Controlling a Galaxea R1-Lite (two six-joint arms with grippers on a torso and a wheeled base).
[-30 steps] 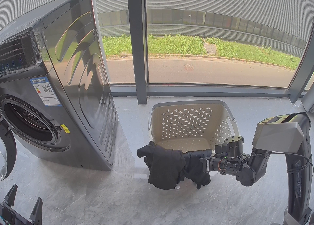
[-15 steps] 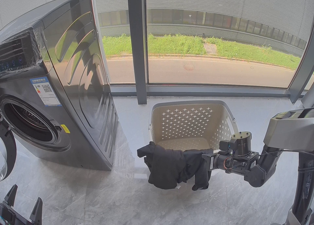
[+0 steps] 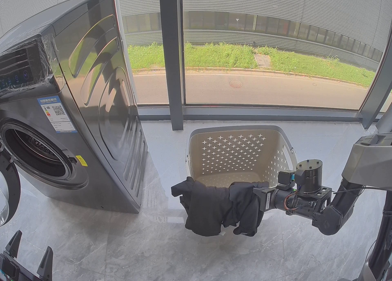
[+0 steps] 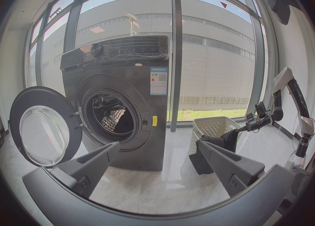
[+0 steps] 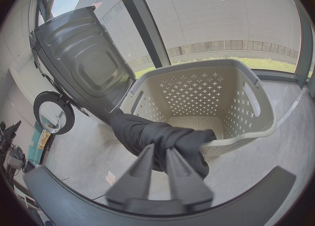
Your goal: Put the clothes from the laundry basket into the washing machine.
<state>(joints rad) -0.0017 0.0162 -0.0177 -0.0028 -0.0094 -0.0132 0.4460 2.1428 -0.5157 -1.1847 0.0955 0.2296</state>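
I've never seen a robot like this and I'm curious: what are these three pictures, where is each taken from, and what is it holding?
It is a two-armed robot doing laundry. One picture looks down from its head; the other two come from cameras on its wrists. On the pale stone floor stand a dark grey front-loading washing machine, its round door open, and a cream plastic laundry basket with star-shaped holes. The right gripper is shut on a black garment draped over the basket's near rim. The left gripper is open, facing the machine.

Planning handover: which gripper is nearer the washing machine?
Left. The left gripper sits open before the washing machine; the right gripper is at the laundry basket, clamping dark clothing.
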